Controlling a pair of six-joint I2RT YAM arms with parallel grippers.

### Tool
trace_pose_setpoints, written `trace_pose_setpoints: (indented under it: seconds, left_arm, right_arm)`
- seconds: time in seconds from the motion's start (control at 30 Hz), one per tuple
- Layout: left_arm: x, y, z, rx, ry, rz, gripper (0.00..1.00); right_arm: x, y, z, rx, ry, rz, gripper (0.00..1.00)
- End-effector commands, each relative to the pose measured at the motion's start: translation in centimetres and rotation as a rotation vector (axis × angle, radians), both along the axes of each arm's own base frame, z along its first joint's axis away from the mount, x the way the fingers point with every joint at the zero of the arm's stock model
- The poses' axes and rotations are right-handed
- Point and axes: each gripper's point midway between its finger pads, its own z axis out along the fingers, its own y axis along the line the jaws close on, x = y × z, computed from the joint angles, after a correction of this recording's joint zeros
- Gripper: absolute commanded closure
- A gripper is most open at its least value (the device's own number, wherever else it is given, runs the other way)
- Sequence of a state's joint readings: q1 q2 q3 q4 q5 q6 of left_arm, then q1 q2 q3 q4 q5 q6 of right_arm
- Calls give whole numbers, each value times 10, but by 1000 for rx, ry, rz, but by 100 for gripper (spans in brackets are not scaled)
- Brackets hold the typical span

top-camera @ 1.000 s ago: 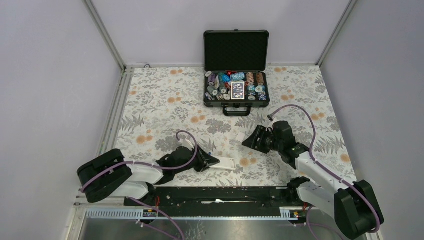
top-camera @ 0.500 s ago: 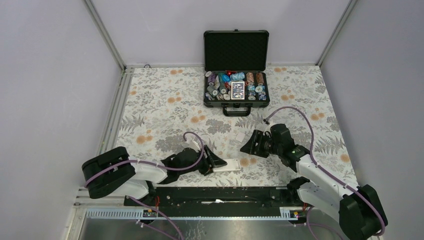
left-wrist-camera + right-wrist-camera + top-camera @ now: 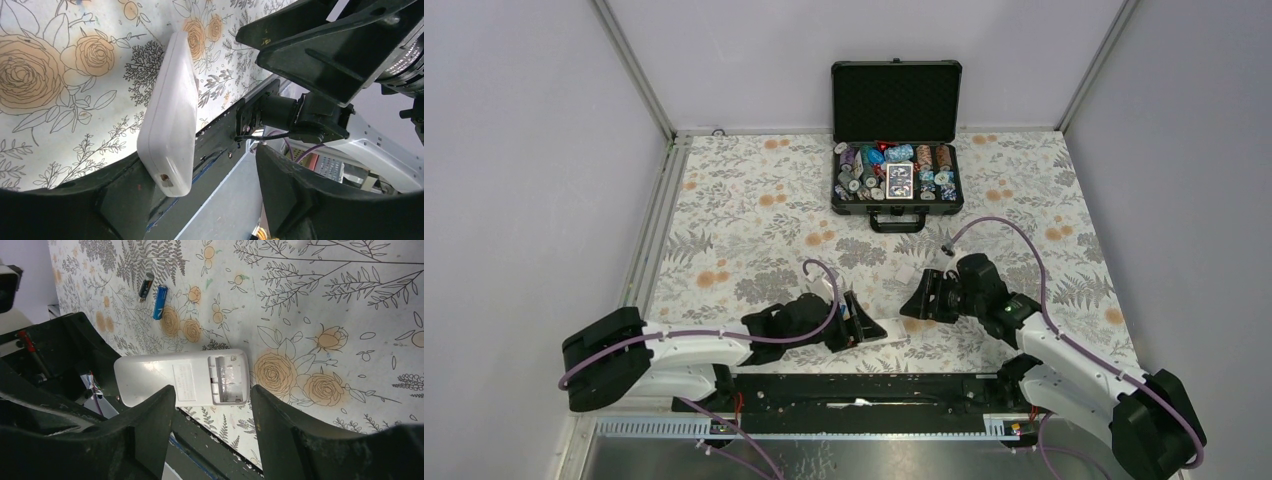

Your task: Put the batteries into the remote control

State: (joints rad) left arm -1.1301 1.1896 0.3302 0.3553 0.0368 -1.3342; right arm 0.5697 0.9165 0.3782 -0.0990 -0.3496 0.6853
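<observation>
Remote control (image 3: 182, 377): white handset, lying back-up on the floral cloth (image 3: 350, 300) at the near edge of the table, close to the arm rail.
- Battery bay: cover off, both slots bare, with small contacts showing in the recess.
- Batteries (image 3: 160, 301): two, one blue and one darker, side by side on the cloth, well apart from the remote and further from the rail. Neither is held.

Progress, by my reckoning: the bay stands exposed and ready. Both cells are yet to be picked up, seated and covered, so most of the job remains.

My left claw (image 3: 859, 325): fingers spread wide, low at the remote's end. One finger (image 3: 100, 210) is just beside or touching the casing, but nothing is clamped.

My right claw (image 3: 922, 298): fingers well apart and holding nothing, hanging above the remote with the open bay in sight between them.

Writing:
- A pale rectangular label sits on the remote's back beside the bay, its print too small to read.
- Battery wrappers are not legible.
- White lettering on a black ring at the edge of the left wrist view is cut off and unreadable.
- Chip case (image 3: 896, 178) at the far side: a card box among the chips, no readable brand.
</observation>
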Motion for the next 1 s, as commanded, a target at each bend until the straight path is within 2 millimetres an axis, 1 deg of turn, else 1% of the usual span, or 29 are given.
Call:
trace_pose_setpoints:
  seconds: [0.0,0.2,0.27,0.33,0.47,0.63,0.73,0.83,0.9,0.97]
  left_arm:
    - [5,6,6,81,-72,2,28]
    - [-4,14,-1,150,-82,-55,24]
    - [-4,14,-1,168,-94,-69,24]
    - [-8,14,1,177,-94,-103,23]
    - [-11,18,3,206,-103,-130,23]
    - [-15,26,12,256,-138,-176,22]
    - [-18,27,24,250,-163,-209,22]
    - [-15,31,32,272,-199,-211,21]
    - [-12,31,36,272,-216,-209,21]
    - [-10,31,35,280,-230,-205,21]
  right_arm:
    - [1,-1,8,-14,-28,0,36]
    - [-5,-2,4,-26,-14,4,35]
    - [-7,-1,0,-34,-1,11,35]
    - [-10,0,-2,-39,10,21,35]
    - [-15,1,-4,-53,20,35,35]
    - [-26,1,-9,-73,45,62,35]
    - [-32,3,-10,-74,55,78,36]
    - [-39,8,-13,-83,71,109,38]
    - [-44,11,-15,-91,77,130,41]
    - [-48,12,-16,-97,79,141,47]
